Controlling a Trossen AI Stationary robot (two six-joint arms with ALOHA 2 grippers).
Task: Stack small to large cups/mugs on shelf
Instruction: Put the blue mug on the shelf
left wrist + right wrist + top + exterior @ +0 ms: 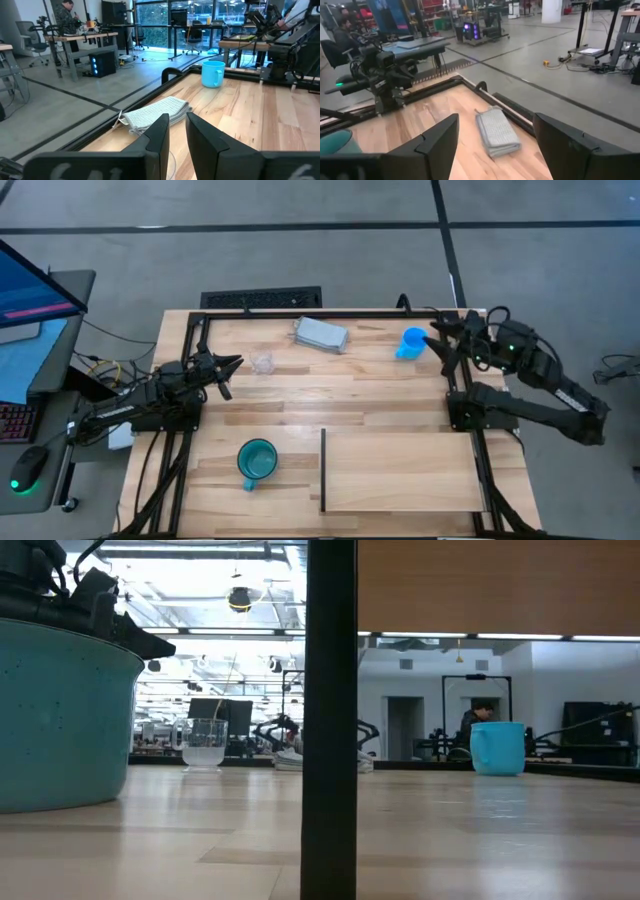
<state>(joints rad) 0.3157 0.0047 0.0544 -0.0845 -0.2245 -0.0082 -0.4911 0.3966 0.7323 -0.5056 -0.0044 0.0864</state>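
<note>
The small clear cup (262, 363) (205, 743) stands upright on the tabletop near the far edge. My left gripper (232, 366) (177, 131) is just to its left, open by a narrow gap. The bright-blue mug (412, 342) (497, 747) (213, 73) stands on its base at the far right. My right gripper (440, 340) (495, 145) hangs beside it, wide open; the mug does not show in the right wrist view. The teal mug (257, 460) (60, 720) stands near the near edge, left of the shelf (400, 470) and its dark upright edge (322, 470) (330, 720).
A folded grey-blue cloth block (320, 333) (155, 114) (496, 131) lies at the far edge between the clear cup and the blue mug. A dark metal frame (300, 313) runs round the table. A monitor and keyboard (25, 330) sit beyond the left edge.
</note>
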